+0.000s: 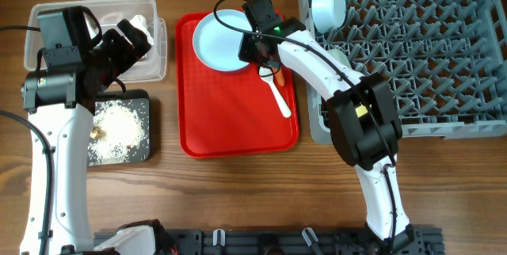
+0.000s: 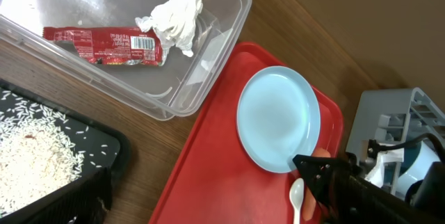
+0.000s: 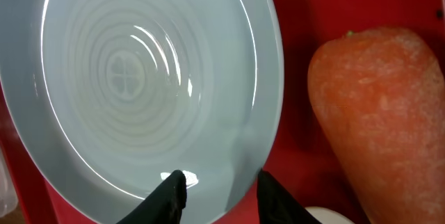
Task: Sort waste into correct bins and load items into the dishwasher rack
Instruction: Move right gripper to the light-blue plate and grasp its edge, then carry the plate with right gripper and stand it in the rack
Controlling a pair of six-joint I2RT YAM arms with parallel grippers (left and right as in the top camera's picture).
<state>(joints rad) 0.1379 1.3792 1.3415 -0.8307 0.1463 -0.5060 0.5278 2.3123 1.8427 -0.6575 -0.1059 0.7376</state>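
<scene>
blue plate [image 3: 139, 92] beside carrot [image 3: 382, 113]; wrapper [image 2: 104, 43] shows barcode.

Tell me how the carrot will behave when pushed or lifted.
The carrot looks solid and tapered, so it is probably stiff and fairly heavy for its size. Its rounded body on the smooth tray would likely roll in an arc if pushed.

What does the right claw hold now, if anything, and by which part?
Nothing yet, it seems. The right claw is open astride the rim of the pale blue plate, one finger inside, one outside.
</scene>
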